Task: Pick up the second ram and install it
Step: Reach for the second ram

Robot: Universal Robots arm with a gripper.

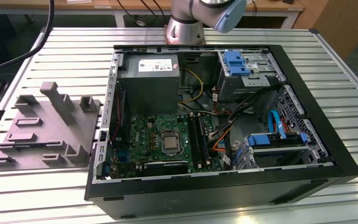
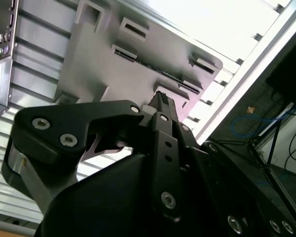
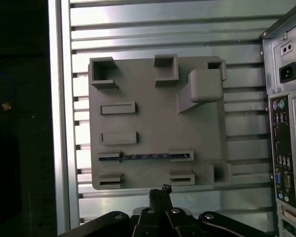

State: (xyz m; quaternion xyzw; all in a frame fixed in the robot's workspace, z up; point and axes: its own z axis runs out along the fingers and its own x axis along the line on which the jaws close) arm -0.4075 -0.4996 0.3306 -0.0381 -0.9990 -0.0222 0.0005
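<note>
approach | 2nd ram (image 3: 145, 156) on edge in tray (image 3: 138, 94) | gripper (image 3: 160, 190) near tray edge, jaws pressed together, empty | tip: square jaws to stick's flats

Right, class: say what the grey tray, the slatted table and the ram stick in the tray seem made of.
The grey tray: probably plastic, evenly matt grey with moulded blocky posts. The table: looks like bare metal, perhaps aluminium, with bright sheen along its slats. The second ram: dark, thin, likely circuit board, seen edge-on, so uncertain.
</note>
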